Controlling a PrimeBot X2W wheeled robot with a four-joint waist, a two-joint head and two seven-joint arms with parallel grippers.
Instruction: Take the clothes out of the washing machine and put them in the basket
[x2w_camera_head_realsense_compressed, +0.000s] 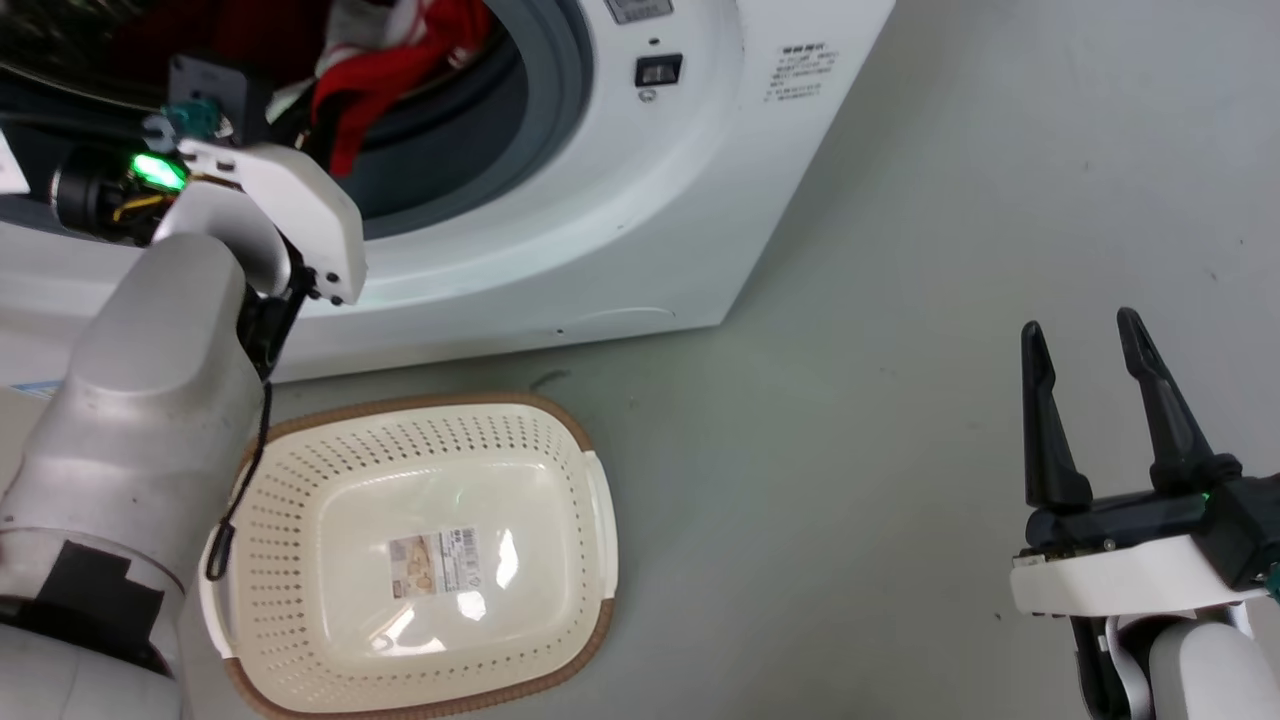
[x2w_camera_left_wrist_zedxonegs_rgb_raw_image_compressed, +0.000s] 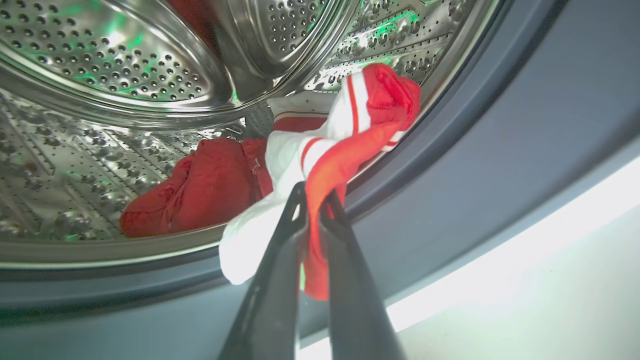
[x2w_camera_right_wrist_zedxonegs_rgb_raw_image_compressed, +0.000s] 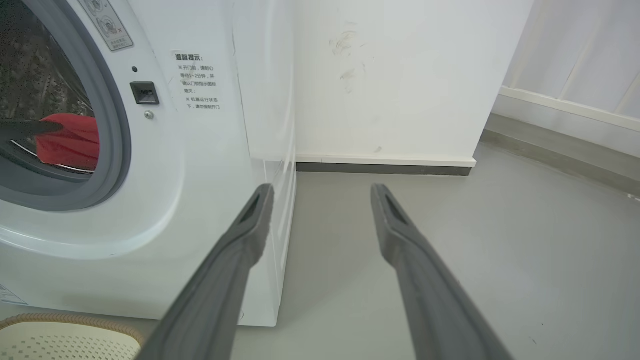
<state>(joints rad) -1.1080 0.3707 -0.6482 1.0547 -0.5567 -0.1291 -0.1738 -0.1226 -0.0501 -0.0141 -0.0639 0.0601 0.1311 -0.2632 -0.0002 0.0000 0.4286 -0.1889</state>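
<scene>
Hovering at the lower right of the head view, the right gripper (x2w_camera_head_realsense_compressed: 1080, 320) is holding its two long dark jaws apart above the grey floor (x2w_camera_head_realsense_compressed: 900, 400). Left of it, at the bottom centre, the small cream-white perforated plastic basket with the brown woven-look rim (x2w_camera_head_realsense_compressed: 450, 402) is sitting on that floor just in front of the large white front-loading washing machine (x2w_camera_head_realsense_compressed: 650, 220), with a paper label (x2w_camera_head_realsense_compressed: 433, 563) showing on its bottom. Beyond the basket, at the upper left, the pale left arm (x2w_camera_head_realsense_compressed: 150, 400) is reaching into the round porthole. In the left wrist view the left gripper (x2w_camera_left_wrist_zedxonegs_rgb_raw_image_compressed: 312, 192) is pinching its jaws together on a fold of the red and white garment with stripe trim (x2w_camera_left_wrist_zedxonegs_rgb_raw_image_compressed: 350, 115), which is draping over the porthole's lip beside the grey gasket (x2w_camera_left_wrist_zedxonegs_rgb_raw_image_compressed: 500, 150). Farther in, at centre left, the bright red garment (x2w_camera_left_wrist_zedxonegs_rgb_raw_image_compressed: 200, 185) is lying on the bottom of the perforated steel drum (x2w_camera_left_wrist_zedxonegs_rgb_raw_image_compressed: 100, 75), touching the striped one.
</scene>
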